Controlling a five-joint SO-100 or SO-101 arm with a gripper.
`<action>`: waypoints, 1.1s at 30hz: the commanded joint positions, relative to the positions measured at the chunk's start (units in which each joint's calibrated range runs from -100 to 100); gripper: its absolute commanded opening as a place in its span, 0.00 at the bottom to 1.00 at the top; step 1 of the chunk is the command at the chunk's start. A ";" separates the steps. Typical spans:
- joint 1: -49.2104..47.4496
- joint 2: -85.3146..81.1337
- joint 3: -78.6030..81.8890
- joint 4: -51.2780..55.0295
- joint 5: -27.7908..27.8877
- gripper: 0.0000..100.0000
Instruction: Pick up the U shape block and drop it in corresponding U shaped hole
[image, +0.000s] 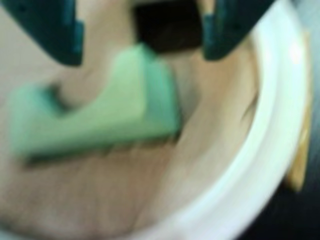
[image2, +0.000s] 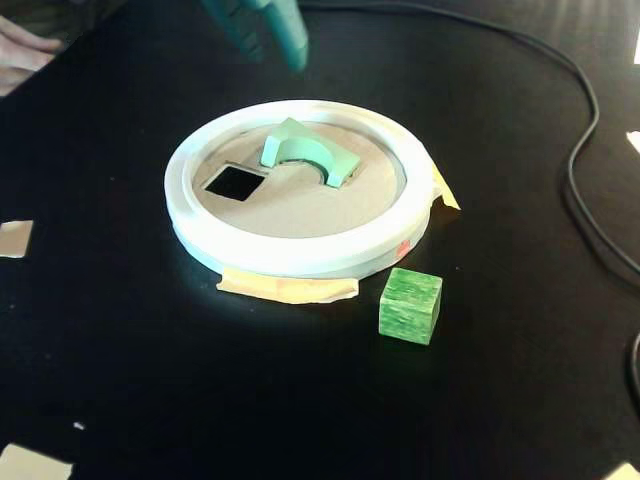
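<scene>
The light green U shape block (image2: 305, 152) lies on its side on the tan lid inside the white ring (image2: 290, 250), its U profile facing up. In the blurred wrist view the block (image: 100, 112) fills the left middle. A square black hole (image2: 234, 183) is cut in the lid left of the block; it also shows in the wrist view (image: 167, 25). I cannot make out a U shaped hole. My teal gripper (image2: 272, 45) hovers above the ring's far side, open and empty; in the wrist view the gripper (image: 142, 42) has its fingers spread above the block.
A dark green cube (image2: 410, 304) stands on the black table in front of the ring. Tan tape (image2: 288, 289) sticks out under the ring. A black cable (image2: 585, 150) runs along the right. A hand (image2: 20, 50) shows at the top left.
</scene>
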 joint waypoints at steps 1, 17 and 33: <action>0.61 -2.75 -1.01 -5.01 0.98 0.39; 6.11 -13.49 28.86 -25.79 3.22 0.40; 7.48 -24.87 48.44 -38.23 3.17 0.41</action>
